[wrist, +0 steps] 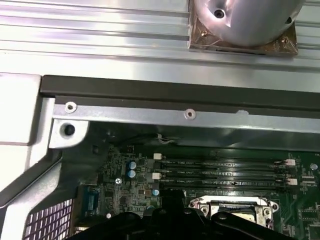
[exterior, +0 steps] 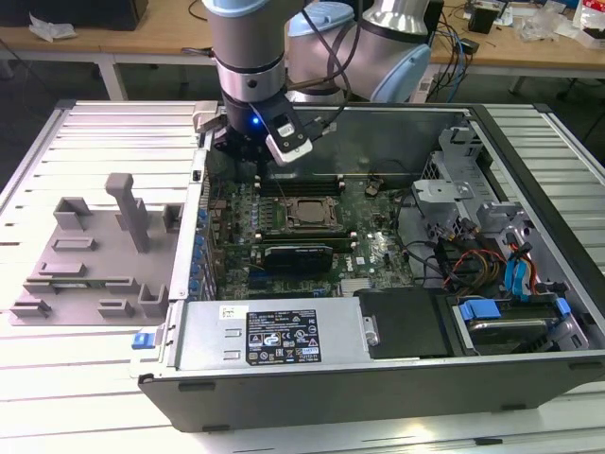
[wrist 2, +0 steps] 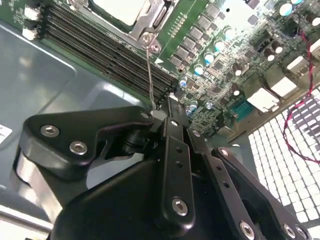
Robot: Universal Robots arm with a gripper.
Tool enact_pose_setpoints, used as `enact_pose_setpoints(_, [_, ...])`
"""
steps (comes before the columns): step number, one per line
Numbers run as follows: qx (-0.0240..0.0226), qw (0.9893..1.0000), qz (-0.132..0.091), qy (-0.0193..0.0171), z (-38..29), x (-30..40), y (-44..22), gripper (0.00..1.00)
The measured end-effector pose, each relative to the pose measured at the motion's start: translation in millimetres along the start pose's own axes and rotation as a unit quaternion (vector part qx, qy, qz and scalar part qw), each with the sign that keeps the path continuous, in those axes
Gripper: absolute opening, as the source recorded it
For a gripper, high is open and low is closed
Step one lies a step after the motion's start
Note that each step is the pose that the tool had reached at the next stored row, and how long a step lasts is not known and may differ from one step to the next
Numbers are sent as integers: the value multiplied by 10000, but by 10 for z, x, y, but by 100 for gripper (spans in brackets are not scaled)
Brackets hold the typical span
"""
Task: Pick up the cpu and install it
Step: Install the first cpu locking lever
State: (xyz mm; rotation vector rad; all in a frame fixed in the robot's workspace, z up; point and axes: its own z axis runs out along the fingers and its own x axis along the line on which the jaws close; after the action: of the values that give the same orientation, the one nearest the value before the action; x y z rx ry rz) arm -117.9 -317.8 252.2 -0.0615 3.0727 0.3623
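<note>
The cpu (wrist 2: 117, 9), a flat square chip with a silver-white top, lies inside the metal socket frame (wrist 2: 145, 22) on the green motherboard (wrist 2: 225, 45). In the exterior view the cpu (exterior: 308, 210) sits mid-board. My gripper (exterior: 253, 163) hangs over the board's back corner on the exterior view's left, just inside the case wall. In the second wrist view the gripper (wrist 2: 167, 107) sits right at the free end of a thin metal socket lever (wrist 2: 149, 70), which runs from the frame's corner towards it. The first wrist view has the socket frame (wrist: 232, 202) beside the black gripper body (wrist: 165, 220).
Memory slots (wrist 2: 105, 50) run between the socket and the case wall (wrist: 150, 92). A black card (exterior: 298, 253) lies in front of the socket. Drive cage and cables (exterior: 492, 255) are on the exterior view's right. Grey fixture blocks (exterior: 95, 246) stand outside the case on its left.
</note>
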Motion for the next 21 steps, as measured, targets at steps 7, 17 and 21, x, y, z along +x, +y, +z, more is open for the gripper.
enact_pose_setpoints(7, [-2,10000,3,9,22,-402,-52,11])
enact_pose_setpoints(17, [29,9983,576,-122,197,-480,-108,11])
enact_pose_setpoints(21, [43,9962,852,-188,285,-496,-130,11])
